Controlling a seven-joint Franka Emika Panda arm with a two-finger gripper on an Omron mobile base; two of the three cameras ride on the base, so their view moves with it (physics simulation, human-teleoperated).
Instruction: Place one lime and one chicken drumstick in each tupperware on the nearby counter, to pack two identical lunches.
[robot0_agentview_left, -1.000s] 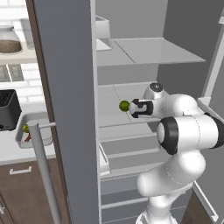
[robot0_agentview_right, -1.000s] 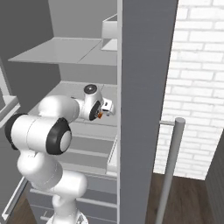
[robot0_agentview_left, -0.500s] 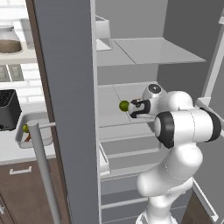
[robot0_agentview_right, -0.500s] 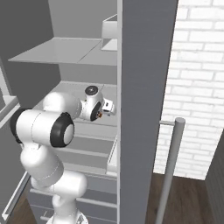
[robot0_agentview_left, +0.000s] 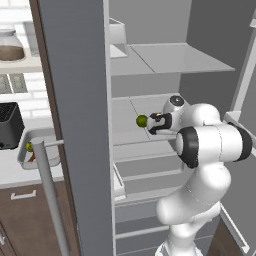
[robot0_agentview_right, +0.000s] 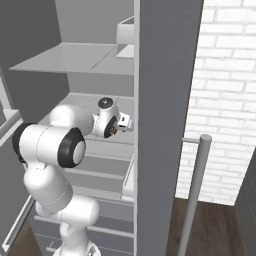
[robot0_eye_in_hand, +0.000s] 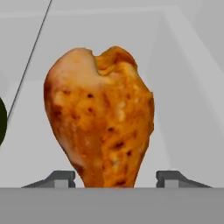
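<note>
One drumstick (robot0_eye_in_hand: 100, 127) sits between the hand's (robot0_eye_in_hand: 116, 177) open fingers, grip unconfirmed; lime (robot0_agentview_left: 142, 120) at 9 o'clock. Tray (robot0_agentview_left: 36, 135) on tabletop (robot0_agentview_left: 15, 172) looks partly packed.

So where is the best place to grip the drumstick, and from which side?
Probably the narrow lower end of the drumstick, approached head-on along the shelf: in the hand view that end sits between the fingertips, while the bulbous far end looks too broad for a sure hold.
</note>
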